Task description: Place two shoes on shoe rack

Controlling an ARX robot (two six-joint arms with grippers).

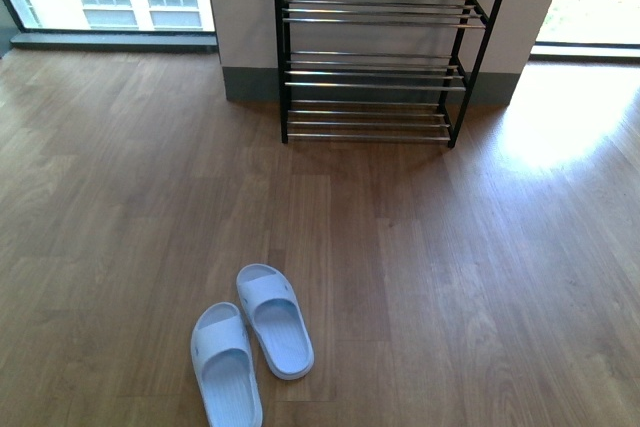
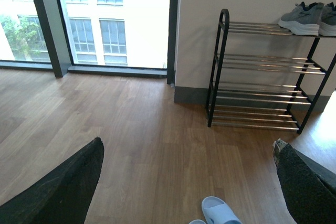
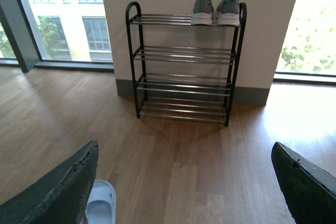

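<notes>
Left claw point(image 2: 187, 145) and right claw point(image 3: 185, 146), both spread wide and empty. The pair of grey knit sneakers with white soles point(image 3: 229, 10) already stands on the top tier of the black-framed, chrome-rod shoe rack point(image 3: 184, 53), well ahead of both claws. Placing appears complete, and seemingly no grasp is left to make. Pale blue plastic slippers point(image 1: 275, 322) lie on the floor, far nearer the claws.

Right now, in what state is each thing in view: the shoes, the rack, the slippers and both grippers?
two shoes: upright, side by side at one end of the top shelf.
shoe rack: standing against the wall, carrying only the two shoes.
slippers: on the floor, soles down, side by side, away from the rack.
left gripper: open, holding nothing.
right gripper: open, holding nothing.
</notes>
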